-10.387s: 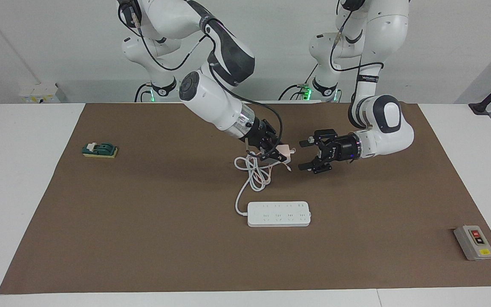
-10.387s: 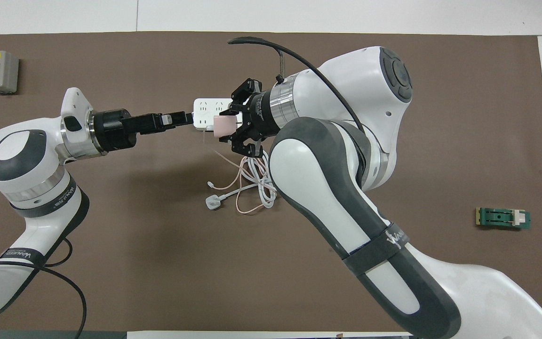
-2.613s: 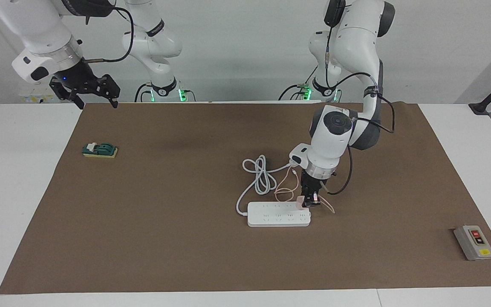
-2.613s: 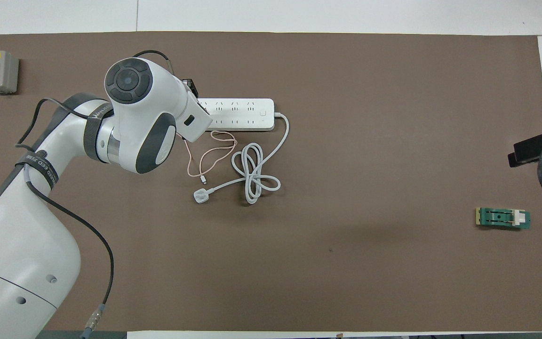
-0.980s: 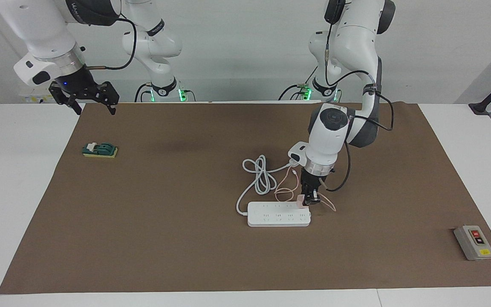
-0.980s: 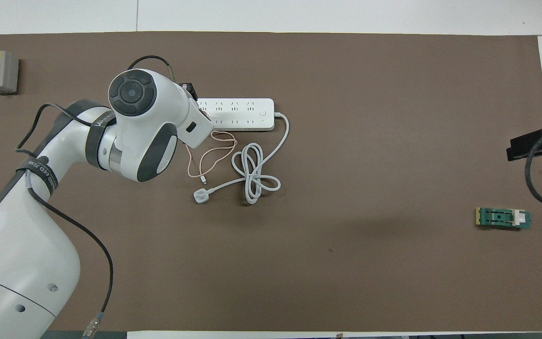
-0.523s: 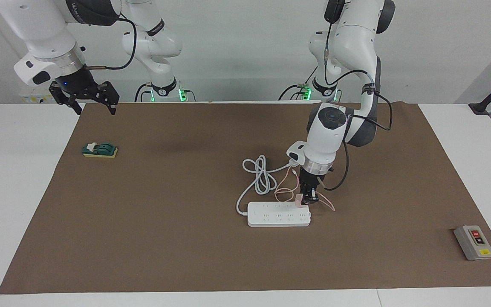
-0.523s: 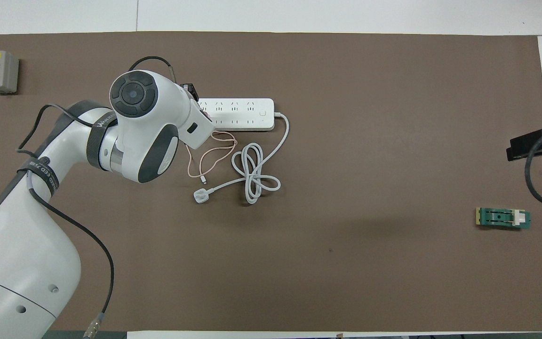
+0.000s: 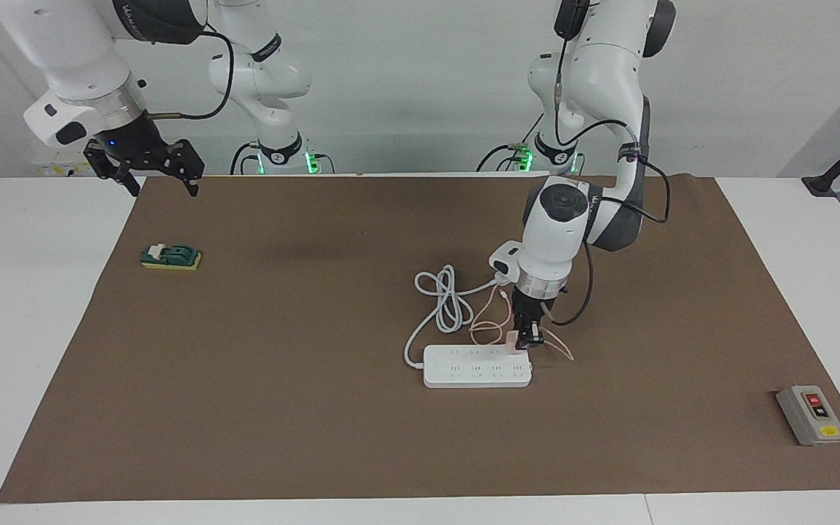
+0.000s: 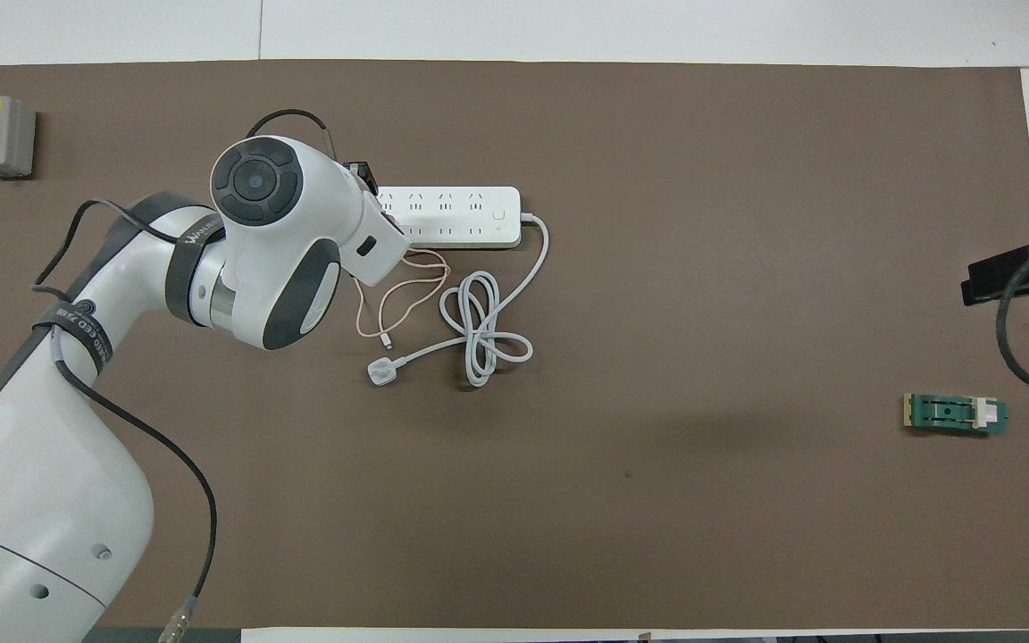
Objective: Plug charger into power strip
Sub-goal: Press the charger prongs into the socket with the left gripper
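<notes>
The white power strip (image 9: pixel 477 366) lies flat mid-mat, and it also shows in the overhead view (image 10: pixel 456 217). My left gripper (image 9: pixel 526 341) points straight down over the strip's end toward the left arm's end of the table. It is shut on the pale-pink charger (image 9: pixel 511 341), which sits at the top of that end of the strip. The charger's thin pink cable (image 9: pixel 489 332) loops on the mat (image 10: pixel 398 295). In the overhead view the left arm hides the charger. My right gripper (image 9: pixel 146 171) waits open, raised over the mat's edge (image 10: pixel 1006 277).
The strip's thick white cord (image 10: pixel 483 326) coils on the mat nearer the robots and ends in a white three-pin plug (image 10: pixel 381 372). A green block (image 9: pixel 170 257) lies toward the right arm's end. A grey button box (image 9: pixel 811 414) sits toward the left arm's end.
My left arm's wrist has shifted slightly toward the right arm's end, and the charger has stayed at the strip's end. Earlier the right gripper passed the charger to the left and withdrew.
</notes>
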`<state>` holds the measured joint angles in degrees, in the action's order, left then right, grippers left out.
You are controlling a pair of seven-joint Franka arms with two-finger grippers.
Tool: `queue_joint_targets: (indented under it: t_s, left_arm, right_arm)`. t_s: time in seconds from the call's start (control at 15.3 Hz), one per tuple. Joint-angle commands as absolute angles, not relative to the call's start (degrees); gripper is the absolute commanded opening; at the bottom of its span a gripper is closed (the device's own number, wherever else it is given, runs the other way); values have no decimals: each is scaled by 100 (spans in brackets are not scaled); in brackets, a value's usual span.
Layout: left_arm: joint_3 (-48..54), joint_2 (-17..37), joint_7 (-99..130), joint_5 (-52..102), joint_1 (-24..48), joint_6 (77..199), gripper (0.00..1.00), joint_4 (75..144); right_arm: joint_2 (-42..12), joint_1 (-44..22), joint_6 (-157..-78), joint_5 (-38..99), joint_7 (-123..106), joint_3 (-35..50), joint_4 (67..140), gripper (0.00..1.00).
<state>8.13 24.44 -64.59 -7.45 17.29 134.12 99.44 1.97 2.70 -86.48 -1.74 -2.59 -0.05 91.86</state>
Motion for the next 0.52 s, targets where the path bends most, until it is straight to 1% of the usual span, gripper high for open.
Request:
queue_joint_targets:
  t_s: [0.0, 0.13, 0.33, 0.46]
  left_arm:
    - [729, 2391, -6311, -896, 1775, 13395, 0, 10142]
    - [729, 2399, -6311, -905, 1802, 13333, 0, 10108]
    - [756, 2504, -6346, -914, 1793, 13106, 0, 9871]
    - [799, 2758, -6381, -870, 1767, 12798, 0, 9608]
  right_arm:
    - [281, 351, -8613, -89, -176, 70, 9255, 100]
    - [281, 360, -8613, -62, -185, 70, 9255, 100]
    - [281, 360, -8622, -62, -185, 62, 9255, 100]
    - [281, 352, -8622, -62, -176, 62, 9255, 100]
